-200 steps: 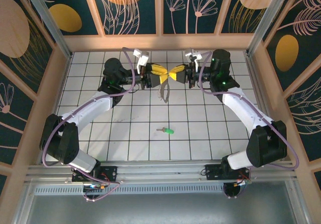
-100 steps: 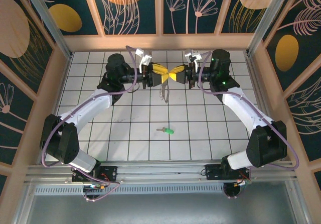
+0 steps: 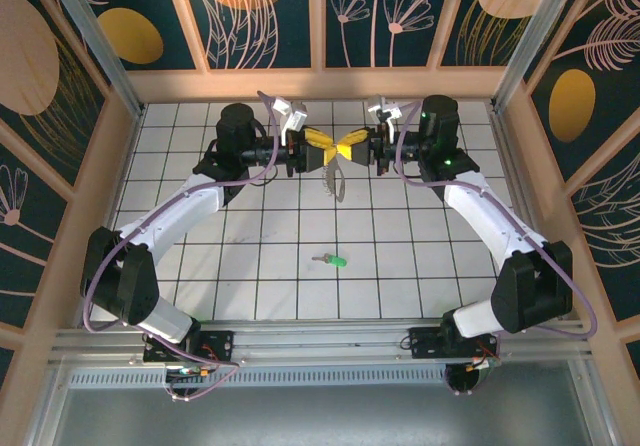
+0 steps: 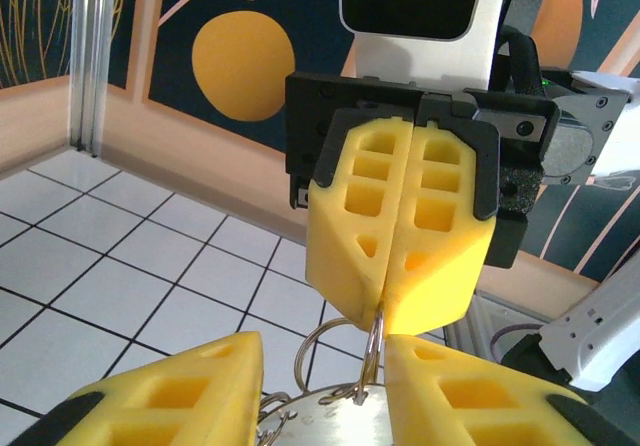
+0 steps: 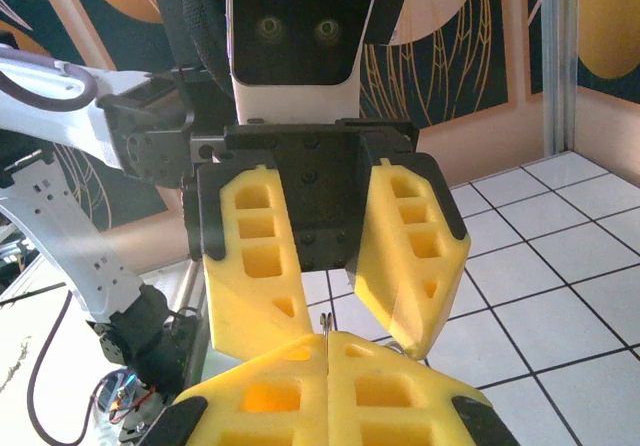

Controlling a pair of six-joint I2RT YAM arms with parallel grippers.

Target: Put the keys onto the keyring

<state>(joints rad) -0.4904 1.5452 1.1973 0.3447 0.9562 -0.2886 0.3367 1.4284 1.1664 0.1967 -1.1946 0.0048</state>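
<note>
Right claw (image 3: 349,152) pinches keyring (image 3: 333,179) aloft, steadying it for threading; left claw (image 3: 320,147) grip indeterminate; key (image 3: 335,261) lies on table (image 3: 200,266).

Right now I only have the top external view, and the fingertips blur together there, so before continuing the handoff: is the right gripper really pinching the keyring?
Observer: Yes. The left wrist view shows the right gripper shut, with the keyring pinched by its thin wire between the tips.
Operator: And the other arm?
Observer: The left gripper has its fingers apart, with greyish metal pieces lying between them. Whether they clamp those I cannot tell.
</note>
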